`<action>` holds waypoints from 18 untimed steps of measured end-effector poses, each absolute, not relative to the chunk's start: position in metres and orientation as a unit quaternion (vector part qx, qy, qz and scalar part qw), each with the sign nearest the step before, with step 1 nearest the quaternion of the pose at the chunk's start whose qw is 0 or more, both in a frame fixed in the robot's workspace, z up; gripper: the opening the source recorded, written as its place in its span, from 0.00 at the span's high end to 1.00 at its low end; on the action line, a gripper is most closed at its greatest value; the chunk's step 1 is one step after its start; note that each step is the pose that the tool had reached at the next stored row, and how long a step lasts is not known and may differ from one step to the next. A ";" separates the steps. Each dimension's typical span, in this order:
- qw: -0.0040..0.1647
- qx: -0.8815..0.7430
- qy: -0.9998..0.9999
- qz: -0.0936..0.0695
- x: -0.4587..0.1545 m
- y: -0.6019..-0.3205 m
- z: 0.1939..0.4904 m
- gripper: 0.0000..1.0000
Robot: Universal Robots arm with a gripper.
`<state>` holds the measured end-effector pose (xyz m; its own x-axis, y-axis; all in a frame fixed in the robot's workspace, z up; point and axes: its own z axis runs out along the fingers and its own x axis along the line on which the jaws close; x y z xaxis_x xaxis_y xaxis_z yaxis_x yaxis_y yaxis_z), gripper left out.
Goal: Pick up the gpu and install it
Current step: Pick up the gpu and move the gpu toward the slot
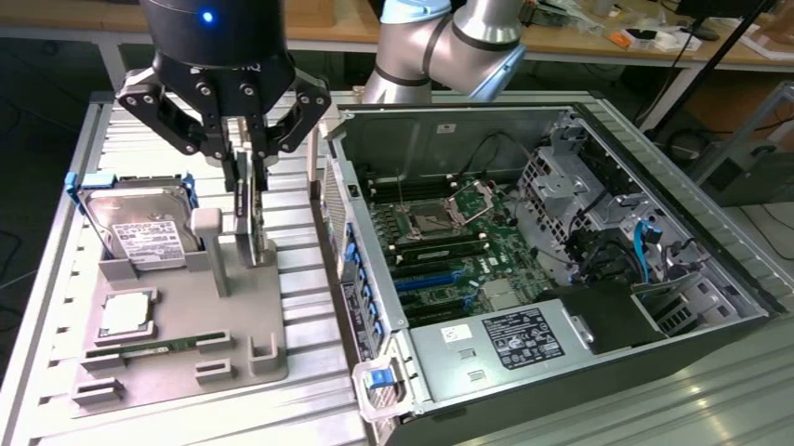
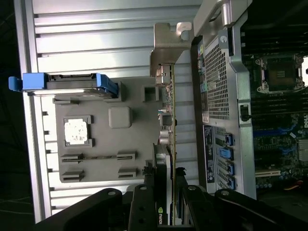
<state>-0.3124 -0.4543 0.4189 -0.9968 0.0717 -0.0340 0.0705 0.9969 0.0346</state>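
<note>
gripper (image 1: 252,156): we are pinching the gpu (image 1: 255,218) upright | over tray (image 1: 174,358) | wrist view: we are seeing its bracket (image 2: 166,48) beside the case (image 2: 222,96)

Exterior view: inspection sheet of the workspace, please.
Surface: ribbed metal table, grey holder tray on it.
Job's things: gpu upright in the air above the tray; open computer case beside the tray, motherboard exposed.
Clutter: hard drive, square silver chip and memory stick on tray.
Grippers: one gripper, closed on the gpu's upper edge.
Cables: blue cable and black cables inside case.
Surroundings: workbench behind, small items on it.
</note>
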 end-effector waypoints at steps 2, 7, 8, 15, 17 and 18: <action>0.018 0.036 0.999 0.017 -0.311 -0.454 0.419 0.73; 0.018 0.036 0.999 0.017 -0.306 -0.454 0.419 0.73; 0.017 0.036 0.999 0.017 -0.305 -0.454 0.419 0.73; 0.017 0.036 0.999 0.017 -0.297 -0.454 0.419 0.73; 0.017 0.036 0.999 0.017 -0.295 -0.454 0.419 0.73; 0.016 0.036 0.999 0.017 -0.294 -0.454 0.419 0.73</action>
